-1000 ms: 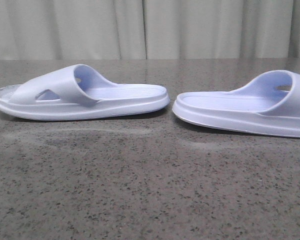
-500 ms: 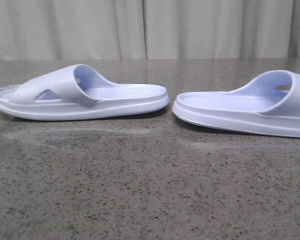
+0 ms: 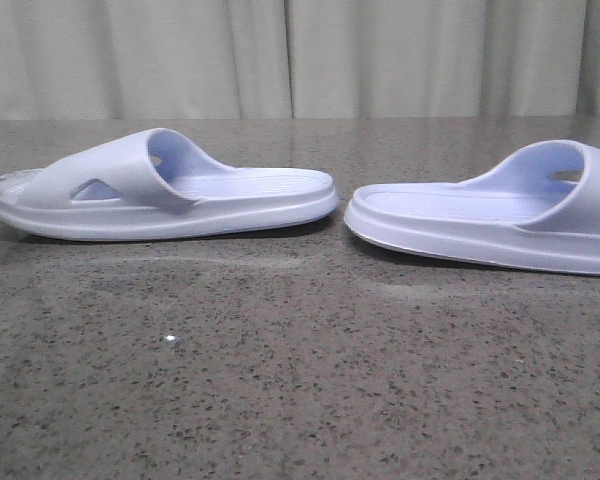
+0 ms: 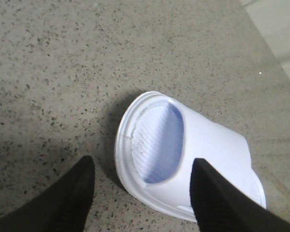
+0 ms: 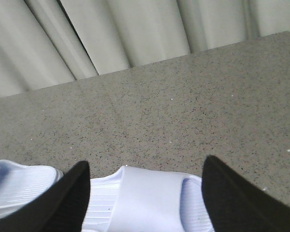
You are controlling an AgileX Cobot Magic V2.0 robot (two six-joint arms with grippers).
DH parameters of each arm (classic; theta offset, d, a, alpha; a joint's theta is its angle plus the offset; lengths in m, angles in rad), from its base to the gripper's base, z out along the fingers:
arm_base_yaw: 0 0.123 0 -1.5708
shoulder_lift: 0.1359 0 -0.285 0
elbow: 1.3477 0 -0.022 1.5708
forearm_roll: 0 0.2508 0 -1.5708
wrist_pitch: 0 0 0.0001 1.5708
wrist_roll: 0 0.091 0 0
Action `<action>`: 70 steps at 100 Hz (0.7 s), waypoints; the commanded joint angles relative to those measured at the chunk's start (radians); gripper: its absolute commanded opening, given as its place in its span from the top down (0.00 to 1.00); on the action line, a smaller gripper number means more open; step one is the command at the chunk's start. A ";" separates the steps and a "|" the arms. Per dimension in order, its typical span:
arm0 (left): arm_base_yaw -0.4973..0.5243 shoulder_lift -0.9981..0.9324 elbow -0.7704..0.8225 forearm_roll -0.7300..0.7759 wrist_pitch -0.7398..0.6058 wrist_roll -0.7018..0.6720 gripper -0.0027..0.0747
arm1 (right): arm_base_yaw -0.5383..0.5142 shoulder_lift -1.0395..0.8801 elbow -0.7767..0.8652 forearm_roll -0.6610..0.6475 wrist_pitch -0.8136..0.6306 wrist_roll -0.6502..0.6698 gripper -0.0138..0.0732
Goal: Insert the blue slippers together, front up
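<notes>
Front view: blue slippers [image 3: 310, 205] heel to heel mid-frame, left gripper [image 4: 140, 186] and right gripper [image 5: 145, 193] both spread wide, holding nothing

No readable text, brand, number or sign is showing anywhere: the blue slippers [image 3: 170, 185] are lying unmarked on the speckled counter [image 3: 300, 380], before plain curtains [image 3: 300, 55].

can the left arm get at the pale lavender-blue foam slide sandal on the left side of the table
Probably yes: the left gripper is open right above the pale lavender-blue foam slide sandal, its fingers spread past the toe end, nothing between.
</notes>
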 commanded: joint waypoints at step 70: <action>-0.010 0.162 -0.095 -0.072 -0.048 0.016 0.47 | -0.005 0.013 -0.037 0.004 -0.103 -0.002 0.35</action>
